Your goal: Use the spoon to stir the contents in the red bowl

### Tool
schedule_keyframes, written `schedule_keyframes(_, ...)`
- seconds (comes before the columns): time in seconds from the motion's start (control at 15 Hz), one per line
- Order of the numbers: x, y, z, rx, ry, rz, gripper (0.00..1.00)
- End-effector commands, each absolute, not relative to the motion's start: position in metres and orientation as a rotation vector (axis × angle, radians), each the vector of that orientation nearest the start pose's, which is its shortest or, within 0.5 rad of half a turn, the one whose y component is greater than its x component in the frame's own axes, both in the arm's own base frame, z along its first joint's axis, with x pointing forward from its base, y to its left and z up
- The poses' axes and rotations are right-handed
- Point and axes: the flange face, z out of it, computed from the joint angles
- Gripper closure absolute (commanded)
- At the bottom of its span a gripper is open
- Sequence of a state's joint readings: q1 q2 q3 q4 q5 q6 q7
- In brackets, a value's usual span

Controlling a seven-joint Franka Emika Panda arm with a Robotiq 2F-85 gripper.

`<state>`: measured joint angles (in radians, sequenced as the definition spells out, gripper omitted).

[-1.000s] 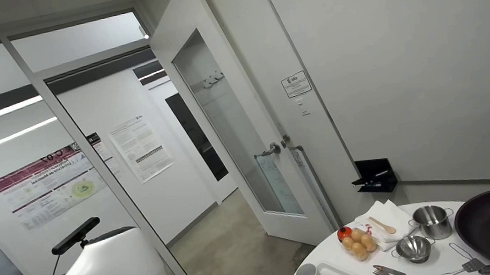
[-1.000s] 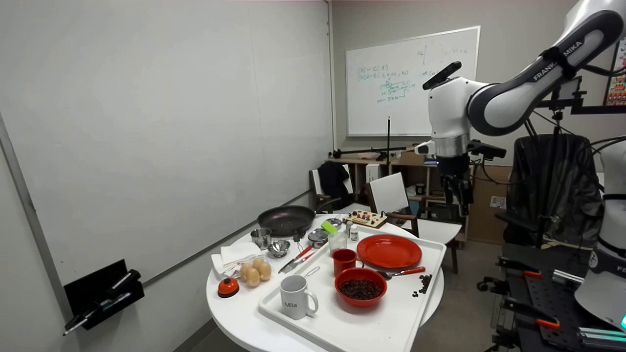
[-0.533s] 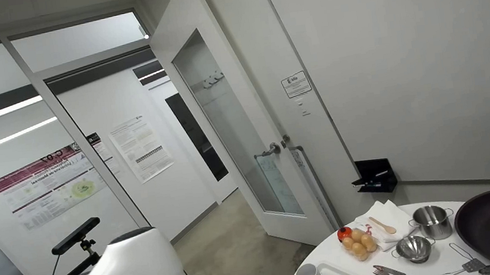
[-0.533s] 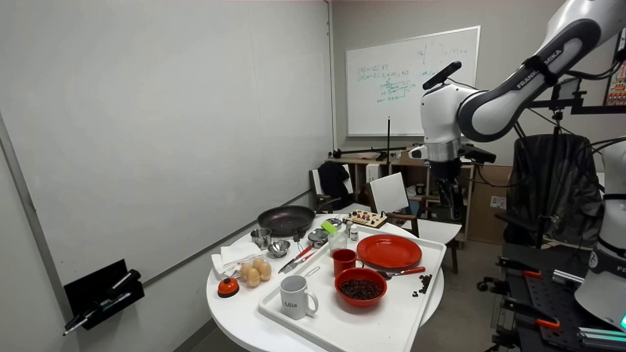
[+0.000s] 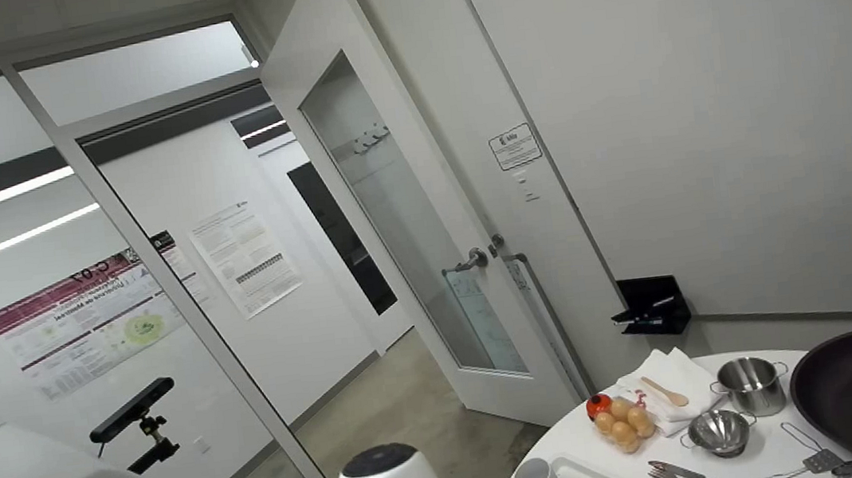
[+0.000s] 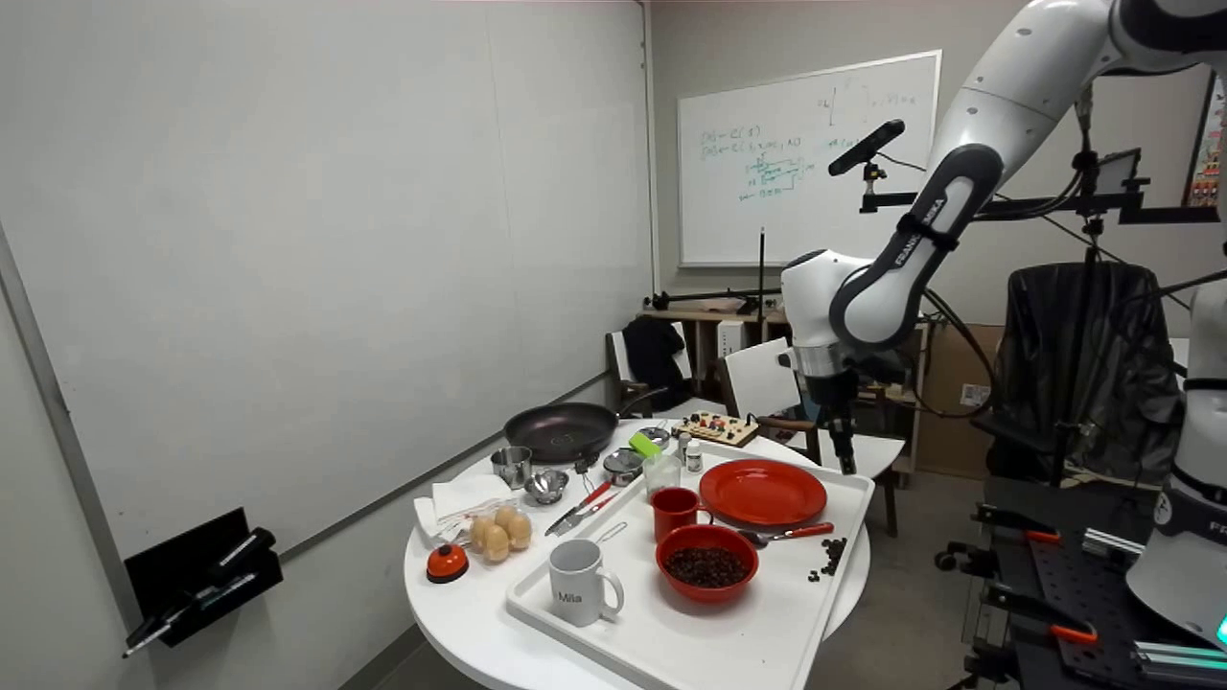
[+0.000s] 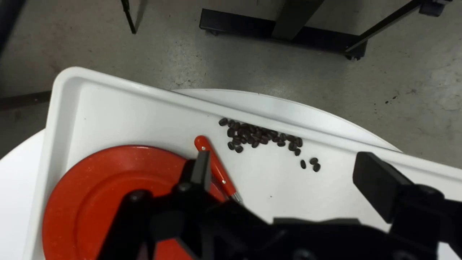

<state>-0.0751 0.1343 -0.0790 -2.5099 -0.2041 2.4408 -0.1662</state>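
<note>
Red-handled spoon (image 6: 791, 533) on the white tray (image 6: 786, 604), lying between the red plate (image 6: 762, 492) and the red bowl (image 6: 707, 592), as an exterior view shows. Its head sits just beside the bowl's rim; the handle end points toward the loose coffee beans (image 7: 247, 135) along the tray's edge. Bowl upright, with a bed of dark beans (image 6: 706, 567) in it, presumably the contents to be stirred.

Gripper (image 7: 285, 177) hangs fingers-down, clear above the tray. Jaws spread wide, holding nothing; tray and loose beans show through the gap in the wrist view. There the spoon's handle appears close by one finger rather than mid-gap, and the gripper's own body hides the spoon's head.

Step in hand, by judgement: the reach for the spoon. No grasp made, no stirring begun.

Next move probably calls for a sideways shift to centre the handle between the jaws, a slight turn so they close square across it, then a descent to tray level. The plate's rim, just beside the handle, could foul a finger on the way down; whether the two touch cannot be told. Once gripped, the spoon would need lifting over the bowl's rim before its head goes in.
</note>
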Motion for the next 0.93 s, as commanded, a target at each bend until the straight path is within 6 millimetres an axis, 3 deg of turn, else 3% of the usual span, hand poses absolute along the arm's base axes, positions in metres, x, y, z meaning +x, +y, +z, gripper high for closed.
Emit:
schedule_keyframes(0.0, 0.457, -0.089, 0.174, -3.206, -0.211, 0.443, 0.00)
schedule_keyframes(0.13, 0.458, -0.094, 0.159, -3.171, -0.172, 0.485, 0.00)
schedule_keyframes(0.2, 0.449, -0.090, 0.172, -3.182, -0.216, 0.467, 0.00)
schedule_keyframes(0.33, 0.452, -0.093, 0.160, -3.174, -0.203, 0.495, 0.00)
schedule_keyframes(0.6, 0.457, -0.088, 0.154, -3.234, -0.174, 0.494, 0.00)
schedule_keyframes(0.87, 0.467, -0.079, 0.151, -3.283, 0.069, 0.202, 0.00)
